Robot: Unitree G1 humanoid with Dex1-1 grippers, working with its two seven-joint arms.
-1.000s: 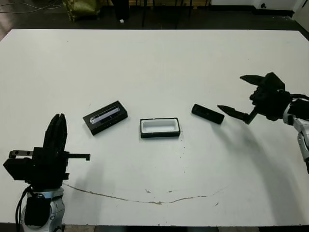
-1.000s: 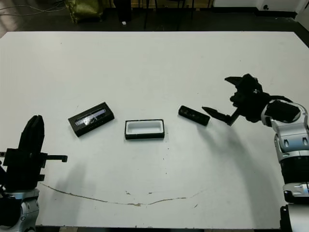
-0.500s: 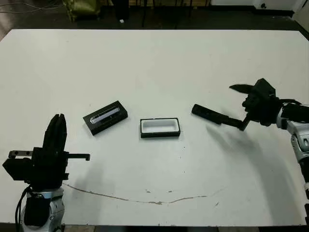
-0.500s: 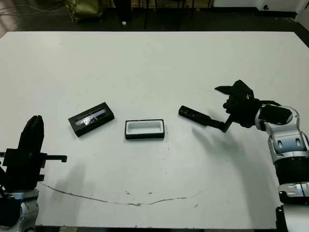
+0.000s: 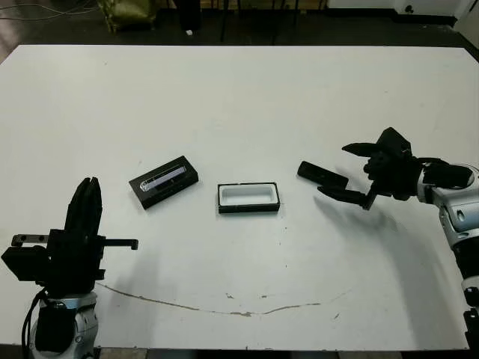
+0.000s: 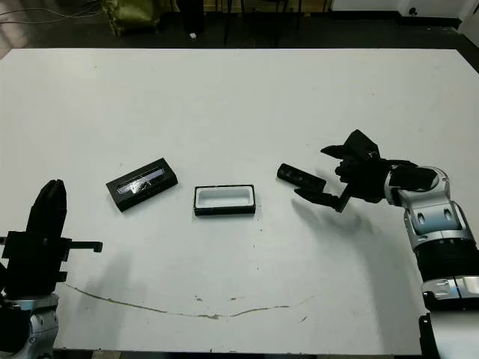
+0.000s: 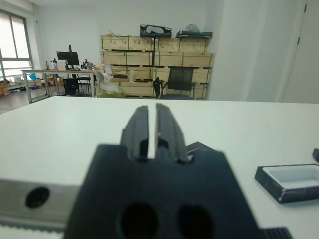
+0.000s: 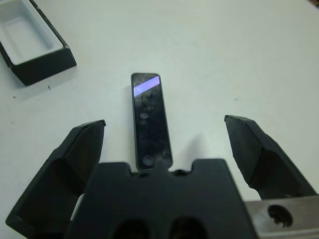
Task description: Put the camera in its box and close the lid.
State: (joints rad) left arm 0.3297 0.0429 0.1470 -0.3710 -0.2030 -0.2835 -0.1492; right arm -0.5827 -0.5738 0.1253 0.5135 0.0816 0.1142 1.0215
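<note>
At the near left edge of the table (image 5: 239,90) our left gripper (image 5: 84,206) hung idle with its jaws pressed together on nothing, just as it had a second earlier. To its right the lid (image 5: 163,181) lay flat, silvery strip up, just left of the box (image 5: 248,197), which sat open near the middle with its white lining bare. Right of the box, a little apart from it, the camera (image 5: 322,174) rested on the table, not yet lifted. Our right gripper (image 5: 352,172) had changed most: a second before, it stood off to the right of the camera, and since then we had swung it leftward until its wide-spread jaws straddled the camera's right end, one finger on the far side and one on the near side. The right wrist view showed the bar lying lengthwise between the two fingers, neither touching it that we could see. We judged this the last of the approach, with the squeeze on the camera the next thing needed before carrying it left to the box.
</note>
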